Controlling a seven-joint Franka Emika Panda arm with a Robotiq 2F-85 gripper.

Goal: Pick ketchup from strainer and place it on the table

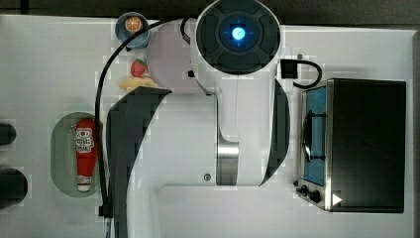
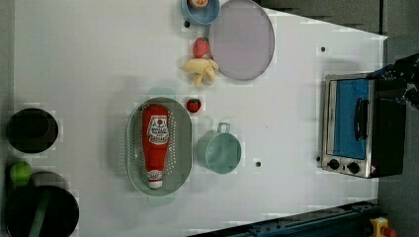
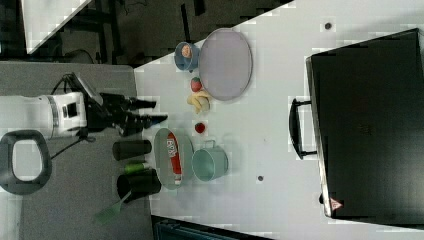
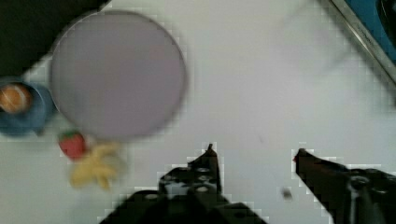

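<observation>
I have the gripper (image 4: 254,151) spread wide and empty, poised above bare table (image 2: 89,64) with the lilac plate (image 4: 116,74) and the banana (image 4: 95,165) ahead of it in the wrist view. The ketchup (image 2: 155,143) lies flat along the strainer (image 2: 136,163) (cap toward the left view's bottom), with the teal cup (image 2: 220,150) just beside the strainer at the left view's right and a strawberry (image 2: 193,105) near its rim. In my judgement the reach has barely begun: I should travel over the strainer, turn the fingers to straddle the bottle across its narrow width near the label, descend inside the walls without nudging the rim, and close only once both pads flank the body.
</observation>
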